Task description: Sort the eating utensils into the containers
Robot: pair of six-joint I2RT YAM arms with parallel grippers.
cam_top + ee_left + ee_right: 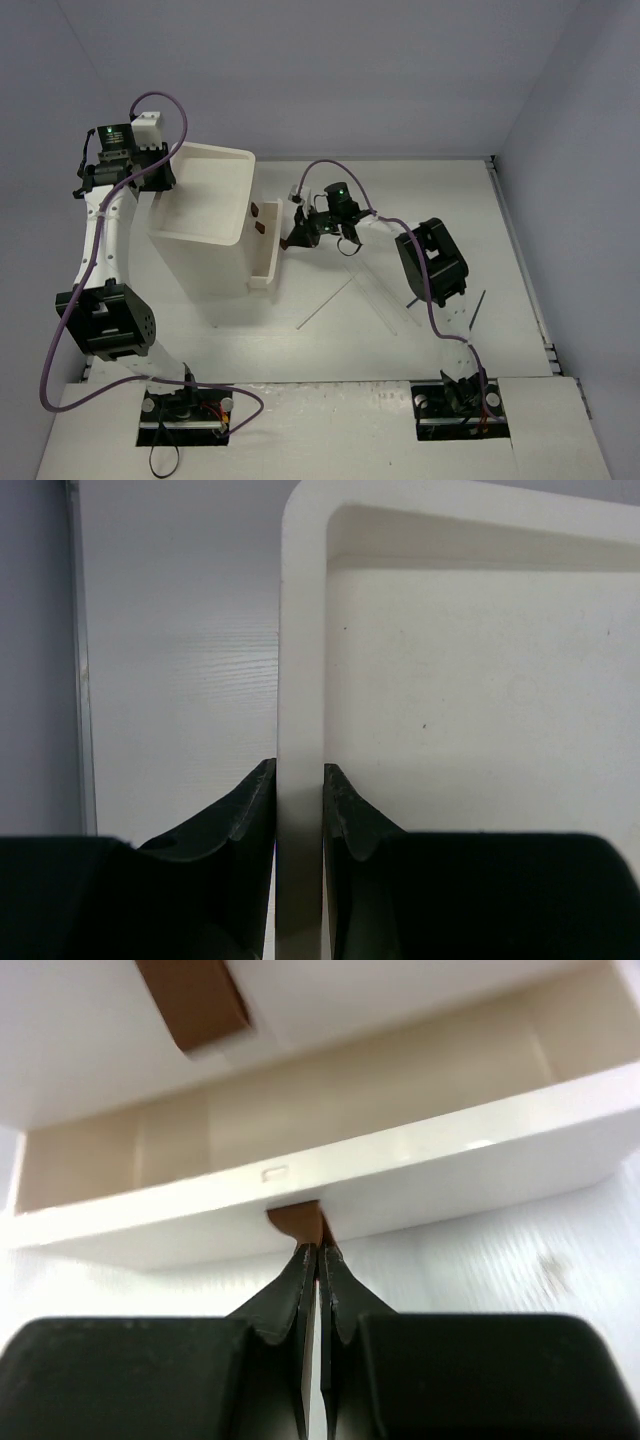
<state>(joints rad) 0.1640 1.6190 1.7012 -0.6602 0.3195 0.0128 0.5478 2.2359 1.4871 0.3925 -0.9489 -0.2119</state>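
Note:
The white cabinet (205,245) with a rimmed top stands at the left. My left gripper (300,770) is shut on the cabinet's rim (300,630), one finger on each side of the wall; from above the left gripper (160,180) sits at the top's left edge. A long white drawer (266,255) sticks out of the cabinet's right side. My right gripper (293,240) is at its front. In the right wrist view the right gripper (318,1248) is shut on the drawer's brown knob (298,1222), and the drawer (450,1150) shows nothing inside. A pale chopstick (325,300) and a dark chopstick (478,308) lie on the table.
A second drawer (100,1050) with its own brown knob (195,1005) sits just above the held one. The table's raised edge (520,260) runs along the right. Both arm bases (185,405) are at the near edge.

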